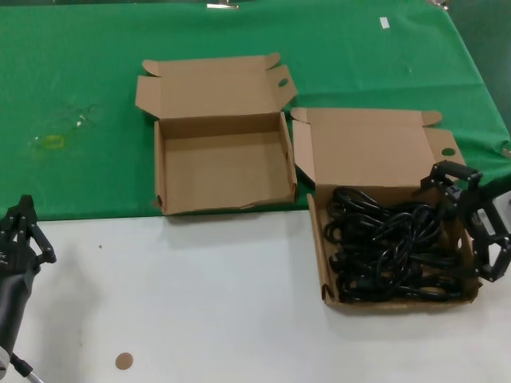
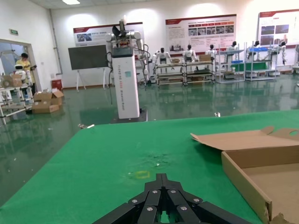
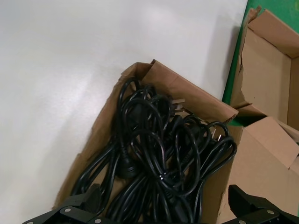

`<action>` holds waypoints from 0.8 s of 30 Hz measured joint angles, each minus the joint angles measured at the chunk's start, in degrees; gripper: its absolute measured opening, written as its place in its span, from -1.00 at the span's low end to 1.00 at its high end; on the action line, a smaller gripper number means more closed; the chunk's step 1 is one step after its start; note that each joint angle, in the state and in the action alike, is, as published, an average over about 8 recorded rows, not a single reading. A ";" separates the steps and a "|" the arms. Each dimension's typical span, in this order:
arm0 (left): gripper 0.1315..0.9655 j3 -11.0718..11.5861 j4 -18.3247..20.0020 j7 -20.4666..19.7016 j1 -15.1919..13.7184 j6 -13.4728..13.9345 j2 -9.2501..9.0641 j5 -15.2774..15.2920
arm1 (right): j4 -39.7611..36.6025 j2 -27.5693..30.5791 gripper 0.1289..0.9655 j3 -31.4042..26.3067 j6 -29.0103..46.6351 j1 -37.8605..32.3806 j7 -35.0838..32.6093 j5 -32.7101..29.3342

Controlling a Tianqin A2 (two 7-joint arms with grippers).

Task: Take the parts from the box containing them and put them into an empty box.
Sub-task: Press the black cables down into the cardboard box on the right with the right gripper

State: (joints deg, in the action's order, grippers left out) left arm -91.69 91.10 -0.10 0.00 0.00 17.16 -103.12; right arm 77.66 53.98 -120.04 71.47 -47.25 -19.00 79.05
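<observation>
Right end effector (image 1: 467, 227) spread above cords (image 1: 391, 255).

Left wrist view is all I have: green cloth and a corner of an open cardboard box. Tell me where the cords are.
Observer: The cords lie tangled in a second box. It sits on the robot's right of the empty box, and its front half is on the white tabletop.
Operator: Report the right tool.
Observer: The right tool is open at the right edge of the cord box. It is above the cords and holds nothing.
</observation>
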 joint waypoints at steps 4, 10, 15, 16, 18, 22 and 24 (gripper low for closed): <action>-0.97 0.00 0.00 0.00 0.00 0.00 0.00 0.00 | -1.30 -1.55 1.00 0.03 -0.55 0.04 -0.86 -0.67; -0.97 0.00 0.00 0.00 0.00 0.00 0.00 0.00 | -2.35 -3.20 1.00 -0.09 -1.17 0.52 -1.68 -1.40; -0.97 0.00 0.00 0.00 0.00 0.00 0.00 0.00 | -3.13 -4.02 0.95 -0.27 -1.47 0.85 -2.35 -2.06; -0.97 0.00 0.00 0.00 0.00 0.00 0.00 0.00 | -3.33 -4.16 0.94 -0.31 -1.53 0.84 -2.50 -2.24; -0.97 0.00 0.00 0.00 0.00 0.00 0.00 0.00 | -3.72 -4.40 0.93 -0.38 -1.67 0.75 -2.77 -2.63; -0.97 0.00 0.00 0.00 0.00 0.00 0.00 0.00 | -4.24 -4.78 0.83 -0.43 -1.96 0.46 -3.09 -3.36; -0.97 0.00 0.00 0.00 0.00 0.00 0.00 0.00 | -4.36 -4.92 0.77 -0.40 -2.06 0.35 -3.14 -3.61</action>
State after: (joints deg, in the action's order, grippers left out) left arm -91.69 91.10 -0.10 0.00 0.00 17.16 -103.12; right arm 73.30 49.05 -120.44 69.41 -46.90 -22.14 75.43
